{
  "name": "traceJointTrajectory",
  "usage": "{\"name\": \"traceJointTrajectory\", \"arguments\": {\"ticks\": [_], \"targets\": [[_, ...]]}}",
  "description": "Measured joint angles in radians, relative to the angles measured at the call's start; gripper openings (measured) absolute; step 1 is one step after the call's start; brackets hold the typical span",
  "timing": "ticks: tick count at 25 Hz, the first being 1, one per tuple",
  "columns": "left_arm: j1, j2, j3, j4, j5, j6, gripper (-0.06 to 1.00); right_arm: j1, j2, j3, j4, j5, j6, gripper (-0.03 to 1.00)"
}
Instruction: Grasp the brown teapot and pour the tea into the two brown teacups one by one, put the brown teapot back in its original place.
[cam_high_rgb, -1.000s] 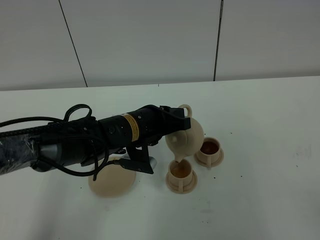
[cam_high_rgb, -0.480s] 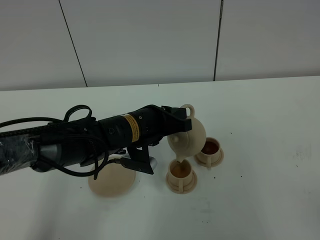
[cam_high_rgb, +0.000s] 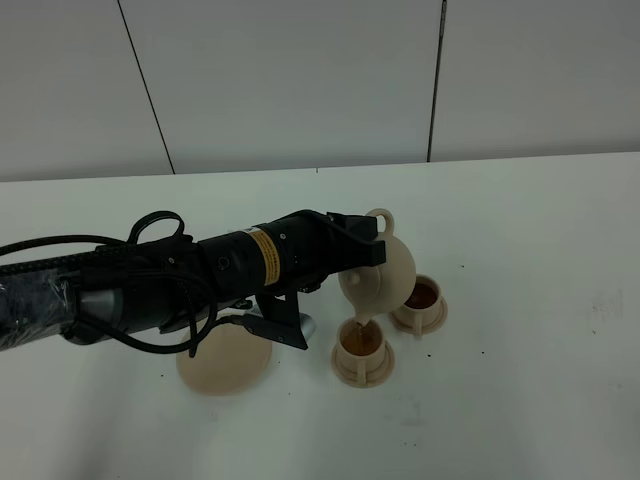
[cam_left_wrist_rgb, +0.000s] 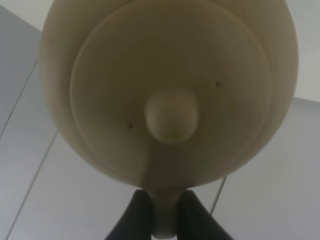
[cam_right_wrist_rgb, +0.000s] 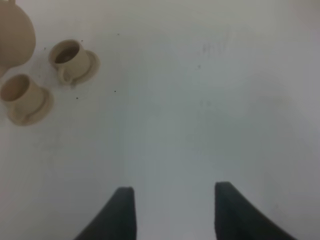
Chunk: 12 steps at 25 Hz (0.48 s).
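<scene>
The brown teapot (cam_high_rgb: 385, 275) hangs tilted, spout down, over the nearer of the two brown teacups (cam_high_rgb: 362, 346), which holds brown tea. The farther teacup (cam_high_rgb: 420, 297) also holds tea. My left gripper (cam_high_rgb: 363, 246) is shut on the teapot's loop handle. In the left wrist view the lid and knob (cam_left_wrist_rgb: 171, 117) fill the picture, and the handle sits pinched between the two dark fingers of the left gripper (cam_left_wrist_rgb: 164, 220). The flat tan disc (cam_high_rgb: 225, 366), the original place, lies bare under my left arm. My right gripper (cam_right_wrist_rgb: 175, 212) is open over bare table, with both teacups (cam_right_wrist_rgb: 67, 55) (cam_right_wrist_rgb: 20, 92) far from it.
The white table (cam_high_rgb: 520, 400) runs back to a pale panelled wall (cam_high_rgb: 300, 80). My left arm (cam_high_rgb: 150, 285) and its cables lie across the table's left half. The right arm does not show in the exterior high view.
The teapot has shifted slightly to the right and tipped a little further over the nearer teacup. The left arm has barely moved.
</scene>
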Motion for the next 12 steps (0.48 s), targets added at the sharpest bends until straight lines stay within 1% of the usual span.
{"name": "traceJointTrajectory", "arguments": {"ticks": [12], "targets": [[0.018,0.0,0.0,0.02,-0.034,0.0,0.17,0.0,0.0,0.0,0.0,0.0,0.0,0.36]]}}
